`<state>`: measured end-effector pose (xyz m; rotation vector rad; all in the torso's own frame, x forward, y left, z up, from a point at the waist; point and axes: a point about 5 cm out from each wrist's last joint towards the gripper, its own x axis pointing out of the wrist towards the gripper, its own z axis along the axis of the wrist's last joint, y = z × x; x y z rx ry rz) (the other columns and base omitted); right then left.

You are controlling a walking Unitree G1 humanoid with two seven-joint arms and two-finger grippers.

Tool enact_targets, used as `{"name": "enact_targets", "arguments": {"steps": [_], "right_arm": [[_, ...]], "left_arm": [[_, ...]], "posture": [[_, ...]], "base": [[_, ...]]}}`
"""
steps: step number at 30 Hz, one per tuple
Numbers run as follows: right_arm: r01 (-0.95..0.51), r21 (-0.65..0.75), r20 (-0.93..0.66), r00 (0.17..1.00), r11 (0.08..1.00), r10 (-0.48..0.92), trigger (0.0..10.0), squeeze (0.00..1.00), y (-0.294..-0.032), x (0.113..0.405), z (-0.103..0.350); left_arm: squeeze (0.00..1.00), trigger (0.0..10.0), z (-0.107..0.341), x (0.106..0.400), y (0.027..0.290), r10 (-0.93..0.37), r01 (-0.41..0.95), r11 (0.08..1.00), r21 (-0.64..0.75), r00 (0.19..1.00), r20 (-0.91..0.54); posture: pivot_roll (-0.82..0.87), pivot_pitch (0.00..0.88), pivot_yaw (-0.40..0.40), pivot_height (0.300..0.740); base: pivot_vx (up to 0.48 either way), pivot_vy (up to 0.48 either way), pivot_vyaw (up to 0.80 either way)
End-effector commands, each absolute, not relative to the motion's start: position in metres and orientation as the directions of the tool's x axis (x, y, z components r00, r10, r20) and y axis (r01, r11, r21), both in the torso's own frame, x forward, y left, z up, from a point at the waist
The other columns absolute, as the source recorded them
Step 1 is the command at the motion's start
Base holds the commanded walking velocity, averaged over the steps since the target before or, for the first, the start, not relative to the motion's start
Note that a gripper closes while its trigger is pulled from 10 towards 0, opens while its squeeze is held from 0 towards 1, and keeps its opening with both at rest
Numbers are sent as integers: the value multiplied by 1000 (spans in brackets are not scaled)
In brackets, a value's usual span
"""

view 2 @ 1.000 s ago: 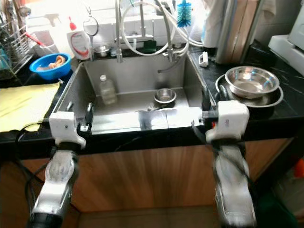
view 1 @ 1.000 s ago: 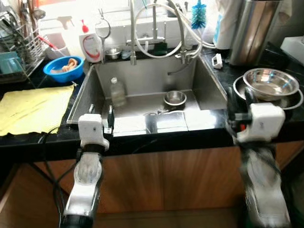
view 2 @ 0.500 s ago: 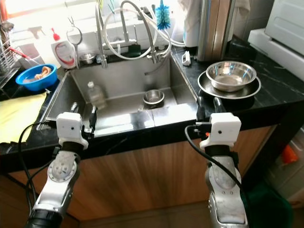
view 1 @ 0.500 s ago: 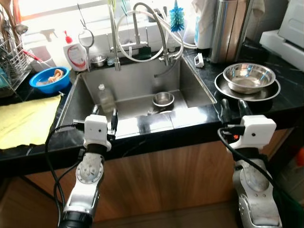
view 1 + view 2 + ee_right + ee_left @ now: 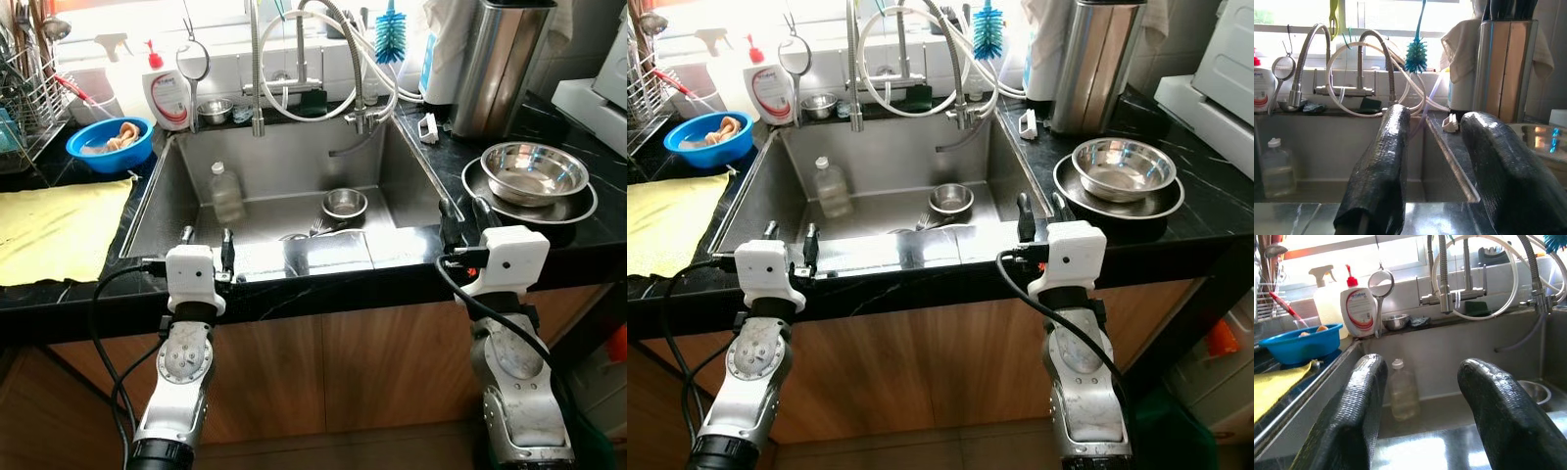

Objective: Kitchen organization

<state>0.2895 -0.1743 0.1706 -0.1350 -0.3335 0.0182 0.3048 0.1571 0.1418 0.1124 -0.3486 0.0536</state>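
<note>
- Sink [image 5: 176, 196]: clear bottle [image 5: 226, 193] + small steel bowl [image 5: 344, 203] inside.
- Left gripper [image 5: 205, 236] at sink's front edge, jaws spread, empty.
- Right gripper [image 5: 461, 212] at sink's front-right corner, jaws spread, empty.

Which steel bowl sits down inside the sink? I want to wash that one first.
The small steel bowl on the sink floor, near the clear bottle. The large bowl rests on a plate on the right counter; a tiny one stands behind the sink.

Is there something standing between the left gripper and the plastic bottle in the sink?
Nothing visible does. The left gripper hovers open at the sink's front rim, and the plastic bottle stands upright beyond it on bare sink floor.
</note>
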Motion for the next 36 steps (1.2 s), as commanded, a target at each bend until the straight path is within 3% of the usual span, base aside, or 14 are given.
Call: {"name": "enact_targets", "arguments": {"steps": [1, 8, 23, 36], "right_arm": [[28, -139, 349, 937, 990, 23, 10000, 0, -180, 294, 178], [69, -69, 353, 935, 995, -41, 10000, 0, -183, 297, 181], [98, -15, 355, 931, 995, -86, 10000, 0, -184, 298, 186], [60, -46, 368, 929, 997, -39, 10000, 0, -176, 298, 189]], "left_arm": [[0, 10000, 147, 310, 154, 4, -60, 988, 143, 931, 365], [0, 10000, 147, 309, 144, -9, -40, 992, 124, 930, 367], [0, 10000, 147, 307, 147, 2, -52, 990, 129, 931, 364], [0, 10000, 147, 307, 143, -14, -35, 991, 127, 931, 364]], "posture": [[-180, 0, 47, 740], [-177, 0, 53, 740], [-163, 0, 57, 740], [-161, 0, 61, 740]], "base": [[0, 0, 0], [0, 0, 0], [279, 0, 0], [274, 0, -120]]}}
